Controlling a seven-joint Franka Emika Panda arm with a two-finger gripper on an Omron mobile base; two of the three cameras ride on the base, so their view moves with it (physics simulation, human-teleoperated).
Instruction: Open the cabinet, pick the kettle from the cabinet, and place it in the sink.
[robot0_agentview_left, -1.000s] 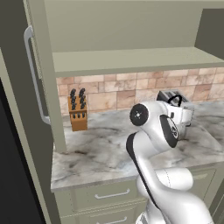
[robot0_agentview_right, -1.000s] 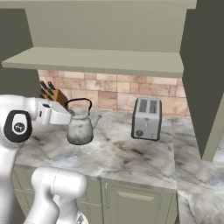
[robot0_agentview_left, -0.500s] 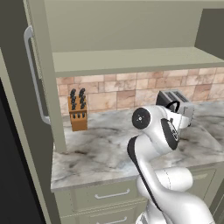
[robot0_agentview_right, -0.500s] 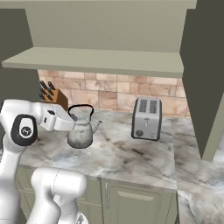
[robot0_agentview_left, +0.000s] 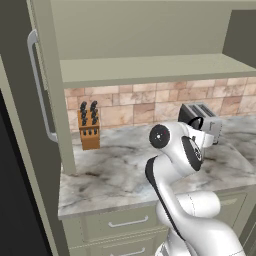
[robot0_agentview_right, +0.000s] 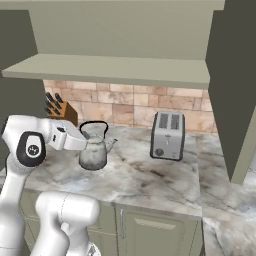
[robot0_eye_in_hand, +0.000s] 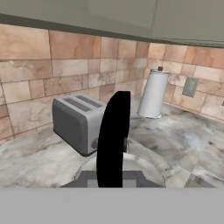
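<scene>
Aloft over the marble: my gripper (robot0_agentview_right: 88, 144) carries the kettle (robot0_agentview_right: 94, 154) by its thin black handle.

From the right base camera I see the jaws clamped shut on the handle, the squat silver body hanging clear above the grey-veined counter (robot0_agentview_right: 150, 175), left of the toaster (robot0_agentview_right: 167, 135) and in front of the knife block (robot0_agentview_right: 62, 111). Through the hand camera the black handle (robot0_eye_in_hand: 113, 140) rises up the middle, with the toaster behind it and a paper towel roll (robot0_eye_in_hand: 154, 94) upright farther along the tiled wall. On the left base camera the cabinet (robot0_agentview_left: 140, 65) stands open, its door (robot0_agentview_left: 42, 100) swung wide at the left, its shelf bare.
</scene>
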